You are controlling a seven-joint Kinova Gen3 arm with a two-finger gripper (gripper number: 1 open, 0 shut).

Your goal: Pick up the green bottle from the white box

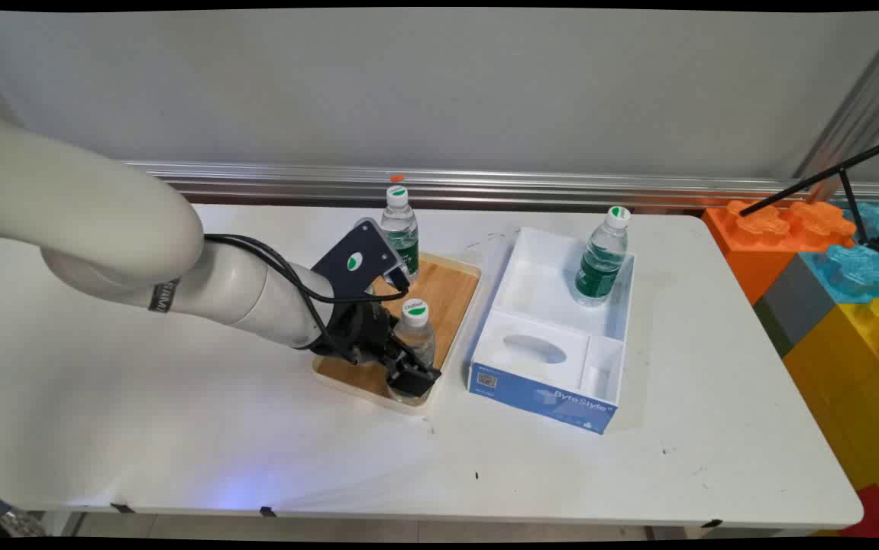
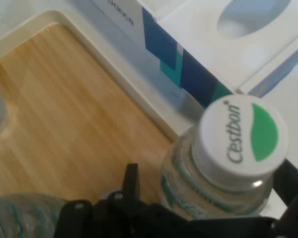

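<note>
Bottle (image 1: pixel 415 336) w/ white cap stands on wooden tray (image 1: pixel 447 298); we see pincer (image 1: pixel 411 376) open round its body, blue-white box (image 1: pixel 546 397) just beside tray.

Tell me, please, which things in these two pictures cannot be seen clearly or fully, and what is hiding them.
- Near bottle on the wooden tray: main view, lower body hidden by the gripper.
- Whether the fingers press this bottle: hand view, contact cut off by the bottom edge.
- Far bottle: main view, lower part hidden by the black camera mount.
- Blue box side: main view, small print too small to read.
</note>
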